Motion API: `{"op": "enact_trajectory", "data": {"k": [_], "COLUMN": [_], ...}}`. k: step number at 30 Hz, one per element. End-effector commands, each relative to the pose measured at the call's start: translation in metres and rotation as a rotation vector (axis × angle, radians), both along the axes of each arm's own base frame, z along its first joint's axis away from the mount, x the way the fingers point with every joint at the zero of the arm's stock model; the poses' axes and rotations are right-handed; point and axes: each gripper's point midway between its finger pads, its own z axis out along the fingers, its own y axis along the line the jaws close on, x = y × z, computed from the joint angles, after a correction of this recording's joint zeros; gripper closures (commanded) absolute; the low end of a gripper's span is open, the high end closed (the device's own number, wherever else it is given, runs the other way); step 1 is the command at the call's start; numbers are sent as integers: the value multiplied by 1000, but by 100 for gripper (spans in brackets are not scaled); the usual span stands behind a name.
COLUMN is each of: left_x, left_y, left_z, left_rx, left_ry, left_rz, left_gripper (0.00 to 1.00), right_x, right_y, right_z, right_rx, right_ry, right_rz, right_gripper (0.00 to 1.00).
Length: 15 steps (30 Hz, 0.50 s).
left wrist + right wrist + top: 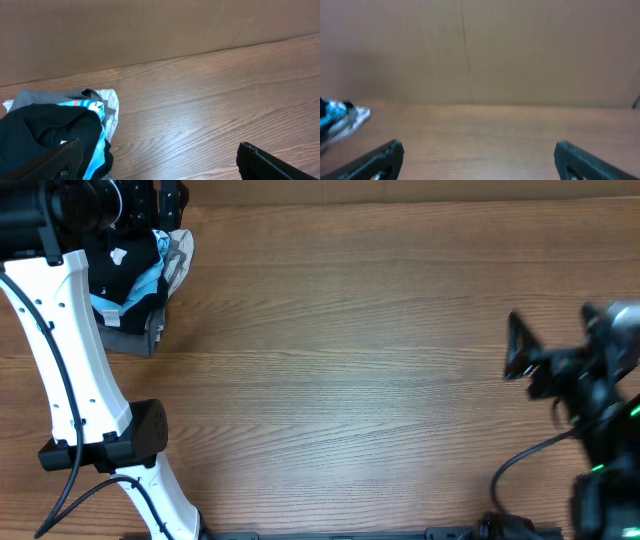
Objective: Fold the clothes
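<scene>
The black garment [125, 260] with a small white mark lies crumpled on top of a pile at the table's far left corner. In the left wrist view it [45, 132] fills the lower left. My left gripper [160, 157] is open and empty; its left finger hangs over the black garment and its right finger is over bare wood. In the overhead view the left gripper [165, 205] is just above the pile. My right gripper [540, 355] is open and empty at the right side, far from the pile; the right wrist view shows it [477, 157] over bare wood.
Under the black garment lie a light blue printed shirt [150, 282] and grey folded garments [135, 335]. A brown cardboard wall [150, 30] runs along the back edge. The wooden table [350, 380] stretches between the two arms.
</scene>
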Motion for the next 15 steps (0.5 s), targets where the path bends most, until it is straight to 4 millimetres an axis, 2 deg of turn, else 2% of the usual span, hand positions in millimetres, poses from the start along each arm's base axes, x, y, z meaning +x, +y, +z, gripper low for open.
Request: {"op": "enact_trajectory", "data": {"k": [1, 6, 11, 15], "left_x": [2, 2, 2, 2], "left_y": [-1, -1, -1, -1], "left_z": [-3, -3, -2, -3], "left_rx": [-17, -17, -17, -17], "left_ry": [8, 8, 8, 8], "left_rz": [-2, -2, -2, -2], "left_gripper": [0, 0, 0, 0], "right_x": [-12, -20, -23, -27], "right_y": [5, 14, 30, 42], "right_z": [-46, -114, -161, -186], "right_rx": [-8, -13, -16, -9], "right_ry": [-12, -58, -111, -124], "right_rz": [18, 53, 131, 193], "right_gripper": [0, 0, 0, 0]}}
